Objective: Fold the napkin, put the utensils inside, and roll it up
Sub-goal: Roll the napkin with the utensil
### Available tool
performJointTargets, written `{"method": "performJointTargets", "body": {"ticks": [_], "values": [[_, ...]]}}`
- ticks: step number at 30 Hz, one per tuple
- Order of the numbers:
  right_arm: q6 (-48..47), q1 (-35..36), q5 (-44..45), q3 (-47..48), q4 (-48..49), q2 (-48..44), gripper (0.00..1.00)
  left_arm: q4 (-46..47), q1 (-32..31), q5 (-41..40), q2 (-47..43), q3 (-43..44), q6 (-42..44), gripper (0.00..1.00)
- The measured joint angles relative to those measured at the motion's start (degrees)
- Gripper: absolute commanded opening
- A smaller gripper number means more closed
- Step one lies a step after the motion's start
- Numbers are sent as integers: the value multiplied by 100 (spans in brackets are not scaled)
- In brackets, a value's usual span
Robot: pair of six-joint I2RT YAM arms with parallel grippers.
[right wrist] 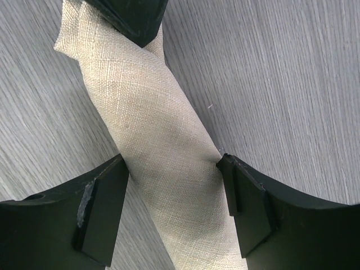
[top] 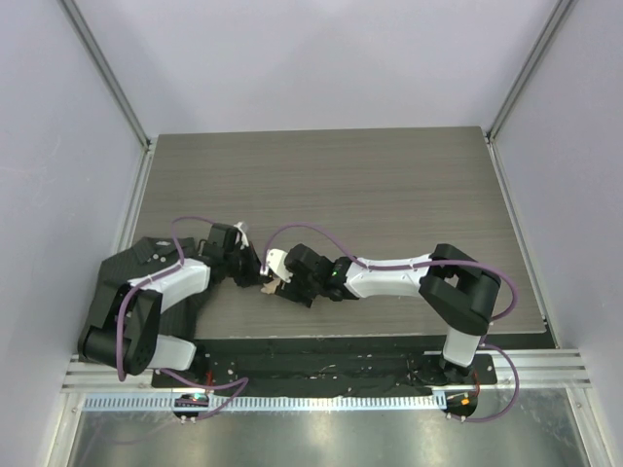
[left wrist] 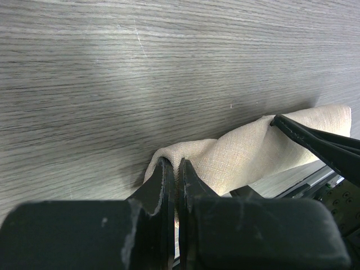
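Note:
The napkin [right wrist: 152, 124] is a beige cloth rolled into a tight tube lying on the wood table [top: 321, 185]. My right gripper [right wrist: 171, 163] straddles the middle of the roll, a finger pressed against each side, and the cloth dents at the right finger. The left gripper [left wrist: 175, 163] is shut, with one end of the napkin [left wrist: 253, 152] pinched between its tips. In the top view both grippers meet over the napkin [top: 265, 286] near the table's front, left gripper [top: 253, 274] beside right gripper [top: 278, 284]. The utensils are hidden.
A black strip [top: 321, 348] runs along the near table edge, just behind the arm bases. Pale walls and metal rails [top: 107, 78] enclose the table on three sides. Bare wood extends beyond the grippers toward the back.

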Motion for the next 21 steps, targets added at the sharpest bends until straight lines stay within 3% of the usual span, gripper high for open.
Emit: {"method": "performJointTargets", "body": {"ticks": [8,9,11,12,15,21], "values": [[-17,-92,-144,66,-2,96,70,-13,0,37,31,33,107,3],[-15,-138,-245,116,-52,120,69,-22,0,42,33,42,125,15],[13,-240,-481,256,-216,203,63,-31,2,37,33,48,149,30],[35,-297,-649,345,-323,256,61,-42,2,24,28,50,162,50],[157,-470,-1123,535,-588,376,50,-72,4,-50,-111,72,195,74],[549,-815,-1864,586,-654,420,41,-442,4,-671,-890,76,264,80]]}}
